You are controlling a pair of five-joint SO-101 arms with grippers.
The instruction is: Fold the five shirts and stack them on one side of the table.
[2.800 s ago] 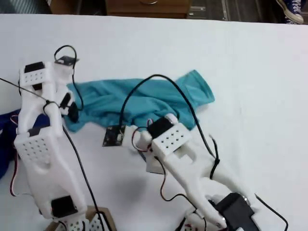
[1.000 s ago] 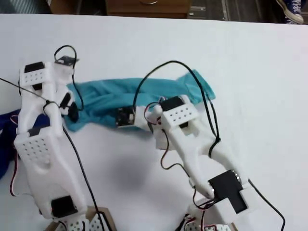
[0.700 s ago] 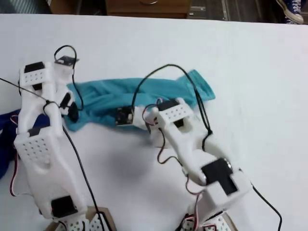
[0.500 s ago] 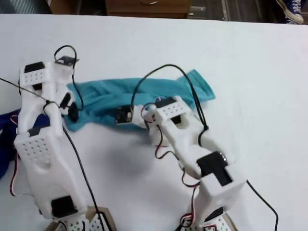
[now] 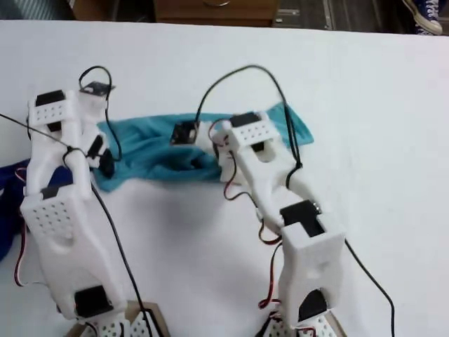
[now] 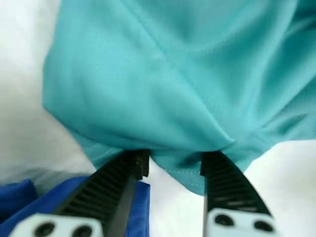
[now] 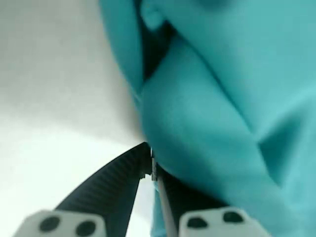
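Since the teal shirt lies bunched on the desk with its long axis running crosswise in front of both arms, the coming fold is judged to turn on which part of it is held by which jaws. Past the shirt's middle, a ridge of its cloth is pinched by the right arm's jaws, which are pressed together on it. At the shirt's other end, the left arm's jaws are spread, with the hem bulging at their tips. Whether the cloth is touched there cannot be told. The right arm is thus judged to be the one placed to carry the cloth over. Just beyond the shirt's left-arm end a blue shirt is seen, cut off at the frame's edge. The stretch of teal cloth beneath the right arm is hidden, so the lie of the fold there cannot be made out.
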